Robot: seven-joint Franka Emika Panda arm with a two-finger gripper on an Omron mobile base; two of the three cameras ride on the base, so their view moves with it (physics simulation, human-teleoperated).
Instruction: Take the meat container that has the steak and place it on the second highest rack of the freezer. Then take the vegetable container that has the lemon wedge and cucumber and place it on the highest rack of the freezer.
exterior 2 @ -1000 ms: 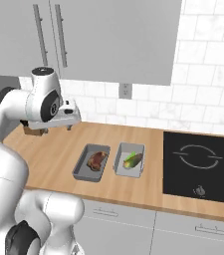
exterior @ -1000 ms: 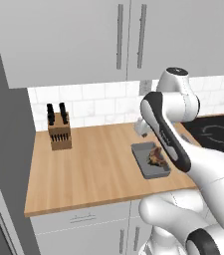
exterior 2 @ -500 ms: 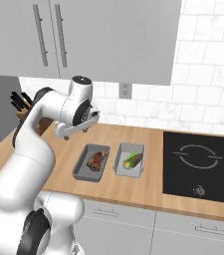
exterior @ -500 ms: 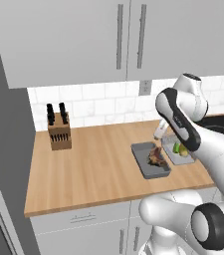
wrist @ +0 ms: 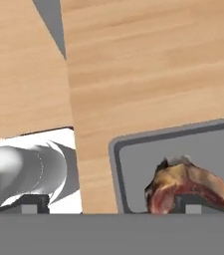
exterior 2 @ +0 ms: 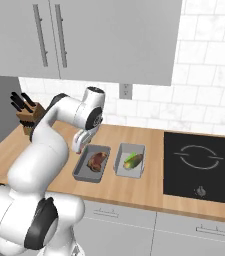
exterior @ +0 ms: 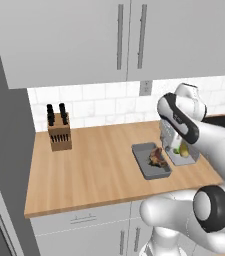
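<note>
- Two shallow grey rectangular trays are seen side by side, close but apart, on the light wooden countertop, left of the black glass hob.
- The meat tray holds the small reddish-brown steak; in the left base view the same tray is in full view.
- The vegetable tray carries the green cucumber and yellow lemon wedge; in the left base view it is partly hidden behind the arm, with the cucumber and lemon visible.
- The two-finger gripper is held low over the far-left end of the meat tray, jaws spread wide and nothing between them.
- In the hand view the steak is cut off at the bottom edge, and the tray rim is shown only in part.
- A wooden knife block with black handles stands well apart at the counter's left, half hidden by the arm in the right base view.
</note>
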